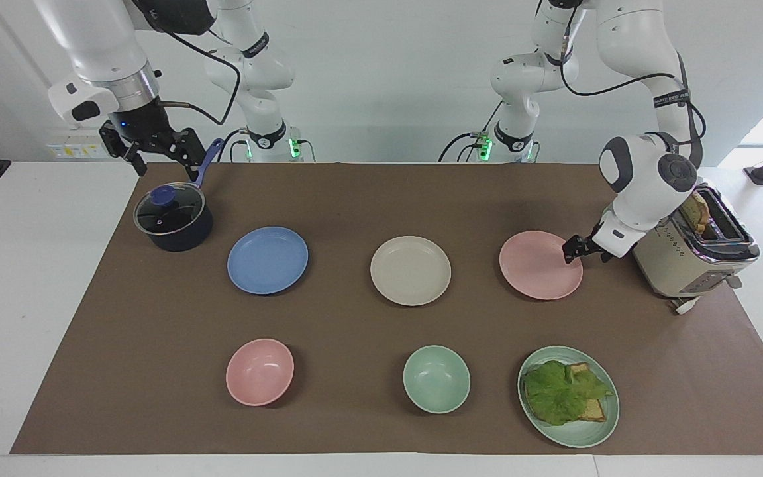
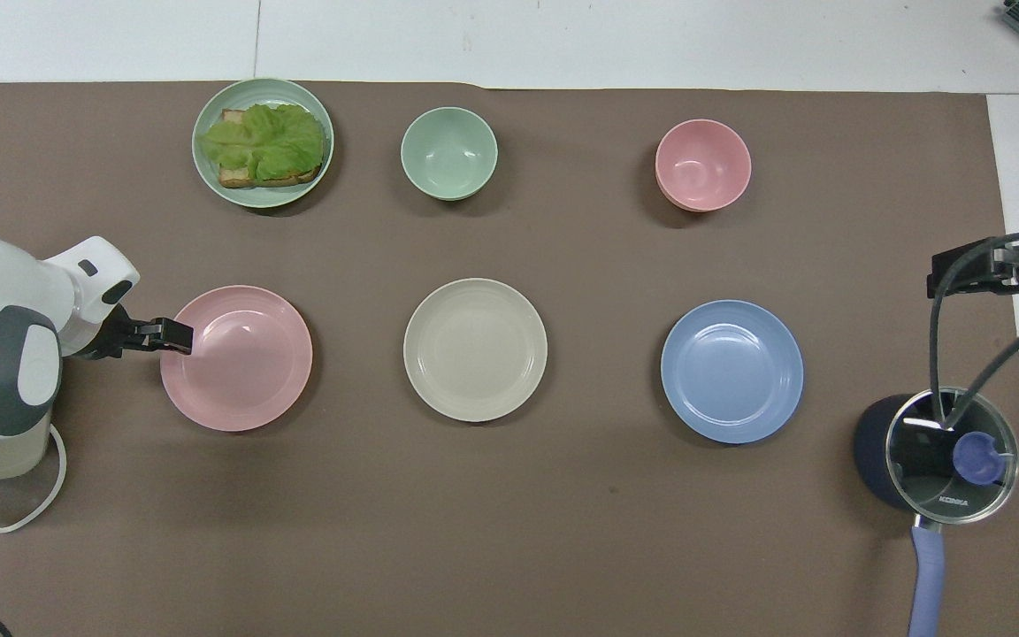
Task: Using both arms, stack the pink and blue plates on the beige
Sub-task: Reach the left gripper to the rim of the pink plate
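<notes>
Pink plate (image 1: 540,265) lay flat on the brown mat (image 1: 368,199) toward the left arm's end of the table, beige plate (image 1: 410,270) beside it at mid-table, blue plate (image 1: 267,260) next along toward the right arm's end; all three in one row, apart from each other, nothing stacked. Left gripper (image 1: 572,250) was low at the pink plate's rim on the toaster side, fingers spread wide, gripping nothing; contact with the rim could not be told. Right gripper (image 1: 156,151) hung in the air over the table edge by the saucepan's handle, jaws wide, empty. Lidded dark saucepan (image 1: 173,217) sat beside the blue plate. Toaster (image 1: 689,255) with bread in a slot stood beside the pink plate. Farther from the robots: pink bowl (image 1: 259,371), green bowl (image 1: 436,379), green plate with lettuce and toast (image 1: 568,395).
</notes>
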Robot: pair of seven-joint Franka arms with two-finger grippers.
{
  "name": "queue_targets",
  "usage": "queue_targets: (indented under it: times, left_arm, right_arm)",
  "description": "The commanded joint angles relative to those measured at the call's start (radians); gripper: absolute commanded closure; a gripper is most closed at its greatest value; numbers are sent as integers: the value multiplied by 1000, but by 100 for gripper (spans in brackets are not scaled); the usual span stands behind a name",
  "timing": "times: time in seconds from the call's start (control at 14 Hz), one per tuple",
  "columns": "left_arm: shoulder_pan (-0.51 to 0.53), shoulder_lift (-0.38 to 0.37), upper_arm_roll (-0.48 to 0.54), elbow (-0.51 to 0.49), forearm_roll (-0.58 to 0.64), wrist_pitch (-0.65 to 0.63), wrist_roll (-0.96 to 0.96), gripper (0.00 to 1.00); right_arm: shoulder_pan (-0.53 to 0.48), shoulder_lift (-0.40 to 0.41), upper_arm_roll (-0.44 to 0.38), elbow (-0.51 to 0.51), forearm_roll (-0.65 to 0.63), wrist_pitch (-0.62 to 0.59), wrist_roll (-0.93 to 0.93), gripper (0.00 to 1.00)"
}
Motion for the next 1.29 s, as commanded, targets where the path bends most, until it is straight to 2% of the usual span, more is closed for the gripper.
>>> queue_targets:
  times: [0.0, 0.22, 0.29, 0.36, 0.43, 0.5, 0.65, 0.93, 1.22]
  left_arm:
    - [-7, -21, 7, -53, 8, 46, 10, 0]
    - [-11, -15, 5, -56, 8, 37, 12, 0]
    - [-11, -15, 4, -56, 8, 32, 10, 24]
    - [-11, -15, 4, -56, 8, 32, 9, 60]
    - [-17, -13, 4, -53, 8, 30, 9, 85]
    - [-23, -13, 4, -50, 8, 30, 10, 92]
    - [-18, -13, 5, -50, 8, 27, 10, 100]
    - [-21, -10, 5, -19, 8, -48, 13, 100]
    - [-23, -19, 2, 70, 8, -213, 85, 100]
  right_arm:
    - [-7, -28, 1, -29, 12, -4, 11, 0]
    - [-7, -29, 0, -31, 12, -4, 8, 0]
    - [-7, -29, 0, -31, 12, -4, 8, 0]
    - [-7, -29, 0, -31, 12, -4, 6, 0]
    - [-7, -29, -2, -31, 12, -4, 6, 0]
    - [-7, -29, -2, -31, 12, -4, 5, 0]
    - [-7, -29, -2, -31, 12, -4, 2, 0]
    - [-8, -29, -3, -32, 12, -3, 0, 0]
    - [-8, -29, -4, -32, 12, -3, 0, 0]
